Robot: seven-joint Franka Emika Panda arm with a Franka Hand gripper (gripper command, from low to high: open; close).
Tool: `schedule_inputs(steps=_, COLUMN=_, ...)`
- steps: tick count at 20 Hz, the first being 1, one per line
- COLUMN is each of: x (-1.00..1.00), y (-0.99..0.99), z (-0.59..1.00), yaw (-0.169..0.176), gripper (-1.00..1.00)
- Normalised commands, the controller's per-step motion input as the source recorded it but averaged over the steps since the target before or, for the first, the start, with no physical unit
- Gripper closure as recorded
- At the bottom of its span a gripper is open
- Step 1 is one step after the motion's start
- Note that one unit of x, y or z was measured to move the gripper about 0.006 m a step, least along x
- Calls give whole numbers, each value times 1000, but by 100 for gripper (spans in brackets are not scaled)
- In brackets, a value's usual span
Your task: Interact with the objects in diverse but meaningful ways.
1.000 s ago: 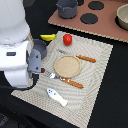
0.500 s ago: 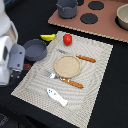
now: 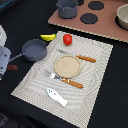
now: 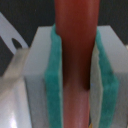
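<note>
In the wrist view my gripper (image 4: 75,75) is shut on a red-brown round handle (image 4: 75,30), with a teal pad (image 4: 52,85) pressed on each side. In the exterior view only part of my arm (image 3: 3,56) shows, at the left edge. A red-brown handle end (image 3: 11,67) sits beside it, where the grey frying pan's (image 3: 34,50) long handle ends. The yellow banana (image 3: 48,36) and red tomato (image 3: 67,39) lie at the mat's far edge. The white fish (image 3: 56,96) lies at the near edge.
A striped placemat (image 3: 100,65) holds a round wooden plate (image 3: 67,66) and two orange-handled pieces of cutlery. At the back, a toy stove (image 3: 107,27) carries a grey pot (image 3: 66,7) and a bowl (image 3: 123,15).
My arm has drawn back toward the exterior view's left and no longer covers the pan. The pan and the things on the mat stay where they were.
</note>
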Motion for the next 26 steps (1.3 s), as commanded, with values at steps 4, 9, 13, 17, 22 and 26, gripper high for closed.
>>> schedule_inputs(steps=4, x=354, y=29, z=-144, yaw=-11, gripper=100)
schedule_inputs(steps=9, x=267, y=42, z=-230, yaw=-1, gripper=100)
schedule_inputs(steps=13, x=118, y=20, z=-400, yaw=0, gripper=100)
schedule_inputs(steps=17, x=21, y=1, z=-471, yaw=0, gripper=100)
schedule_inputs(steps=22, x=7, y=0, z=-429, yaw=2, gripper=100)
schedule_inputs(steps=26, x=148, y=10, z=177, yaw=10, gripper=-100)
